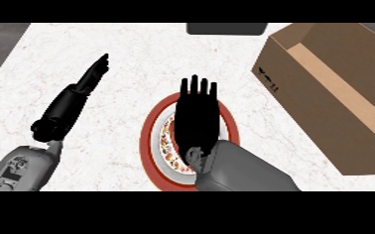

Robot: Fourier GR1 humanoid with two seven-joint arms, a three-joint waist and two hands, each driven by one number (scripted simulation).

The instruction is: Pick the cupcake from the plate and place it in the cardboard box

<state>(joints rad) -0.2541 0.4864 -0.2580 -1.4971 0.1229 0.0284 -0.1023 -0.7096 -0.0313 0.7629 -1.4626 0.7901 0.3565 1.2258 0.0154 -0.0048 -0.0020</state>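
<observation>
A round plate [156, 129] with a red rim and a patterned white centre lies on the counter at lower middle. My right hand [196, 116] hovers flat over it, fingers straight and pointing away from me, and covers most of the plate's middle. The cupcake is hidden; I cannot see it under the hand. An open cardboard box [322, 84] stands at the right, its opening facing up. My left hand [81, 91] rests at the left of the plate, fingers straight and pointing up and right, holding nothing.
A dark grey object [225, 28] sits at the counter's far edge, behind the plate. The counter [147, 54] is white speckled stone. A dark strip shows at the far left corner.
</observation>
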